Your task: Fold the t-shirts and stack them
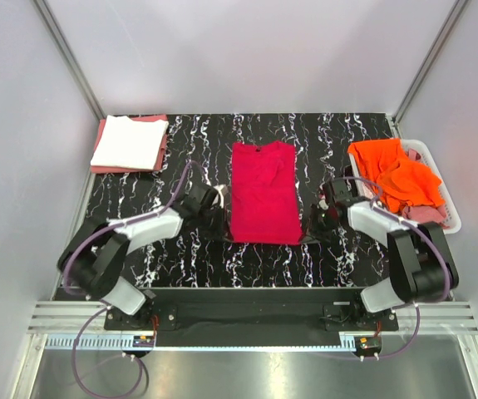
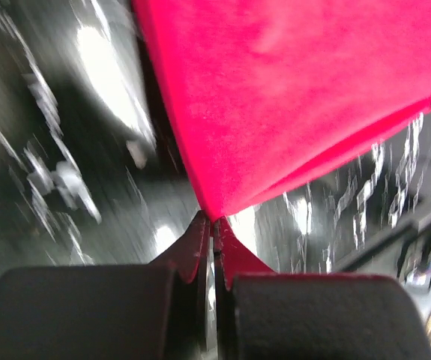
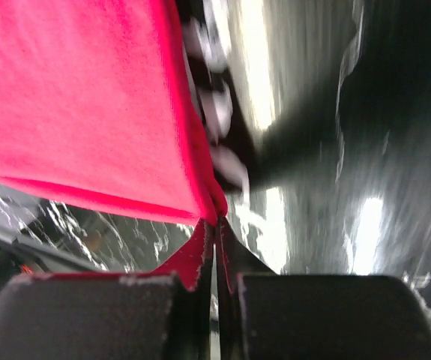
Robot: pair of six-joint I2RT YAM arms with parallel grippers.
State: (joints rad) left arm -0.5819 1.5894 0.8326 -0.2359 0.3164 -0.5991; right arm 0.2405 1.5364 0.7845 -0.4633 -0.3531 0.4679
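The black, white-veined surface (image 1: 322, 141) spreads under both arms. The crimson-red t-shirt (image 1: 263, 191) lies on it between the two claws as a long rectangle, its neckline at the end farthest from them and its near hem level with their tips. In the left wrist view the red cloth (image 2: 290, 82) rises from the fingertips in two layers; in the right wrist view it (image 3: 73, 97) does the same.

To the outer side of the right claw and a little beyond it, the white perforated basket (image 1: 448, 199) sits at the edge of the surface; a heap of bright orange t-shirts (image 1: 392, 170) spills over its rim, with a pinkish cloth (image 1: 426, 214) under the heap. Far beyond the left claw, at the far left corner, a folded white t-shirt (image 1: 129, 141) rests on a folded salmon-pink t-shirt (image 1: 162, 148).

The left claw (image 1: 224, 231) (image 2: 212, 225) is pressed together on the near left corner of the crimson-red t-shirt; the right claw (image 1: 308, 234) (image 3: 215, 225) is pinched on the near right corner, both low at the surface.
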